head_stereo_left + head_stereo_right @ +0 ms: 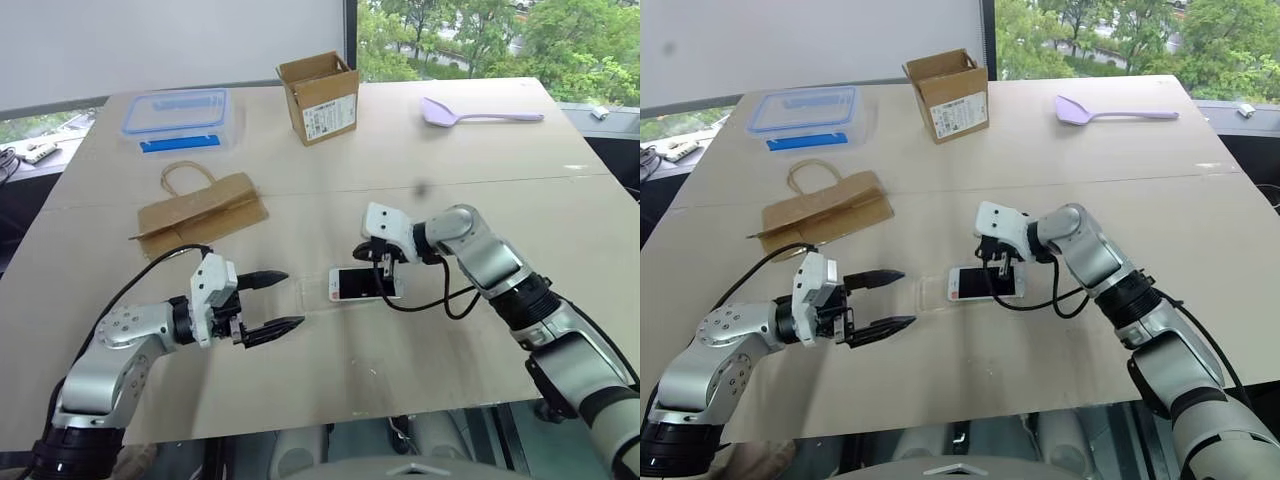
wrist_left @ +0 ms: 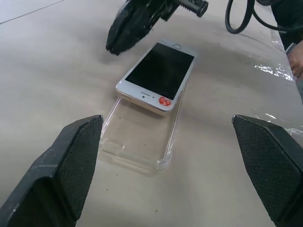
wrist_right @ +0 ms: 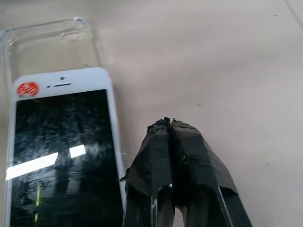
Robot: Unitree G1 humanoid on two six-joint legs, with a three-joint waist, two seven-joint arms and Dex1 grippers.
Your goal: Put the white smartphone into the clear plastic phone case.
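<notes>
A paper bag (image 1: 200,210), lidded box (image 1: 180,118) and carton (image 1: 320,97) are sitting well behind. The phone (image 2: 157,75) is lying, seemingly partly, on the case (image 2: 137,139). The right gripper (image 3: 169,126), jaws together, is angling down beside it; the left gripper (image 1: 275,302) is hovering wide open.

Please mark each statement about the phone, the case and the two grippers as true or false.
1. The white smartphone lies screen up. True.
2. The smartphone sits fully inside the clear plastic phone case. False: only one end overlaps the case.
3. The right gripper is shut beside the phone. True.
4. The left gripper clamps the case. False: it is open, apart from the case.
5. The cardboard box lies flattened. False: it stands open.
</notes>
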